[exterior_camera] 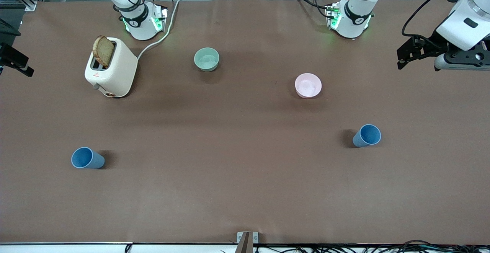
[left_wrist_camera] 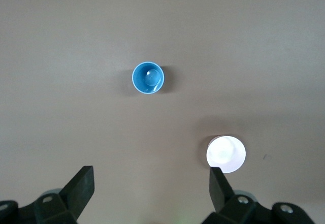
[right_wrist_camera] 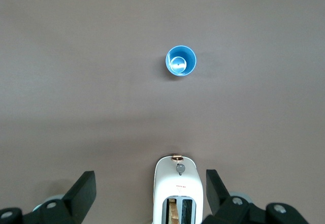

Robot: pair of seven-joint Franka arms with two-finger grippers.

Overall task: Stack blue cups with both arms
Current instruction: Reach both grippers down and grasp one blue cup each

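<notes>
Left gripper (left_wrist_camera: 150, 193) hangs high at the left arm's table end, jaws wide, empty. Right gripper (right_wrist_camera: 150, 193) hangs over the toaster (exterior_camera: 111, 69), jaws wide, empty. Both blue cups (exterior_camera: 366, 135) (exterior_camera: 87, 158) stand upright, well apart, nearer the front camera than the pink bowl (exterior_camera: 308, 85).

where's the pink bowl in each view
Front view: the pink bowl stands mid-table toward the left arm's end, farther from the camera than the blue cup.
Left wrist view: the pink bowl shows washed out to white, just above one finger of the left gripper.
Right wrist view: not in it.
Shared landmark: that blue cup, beside the bowl in both.
</notes>
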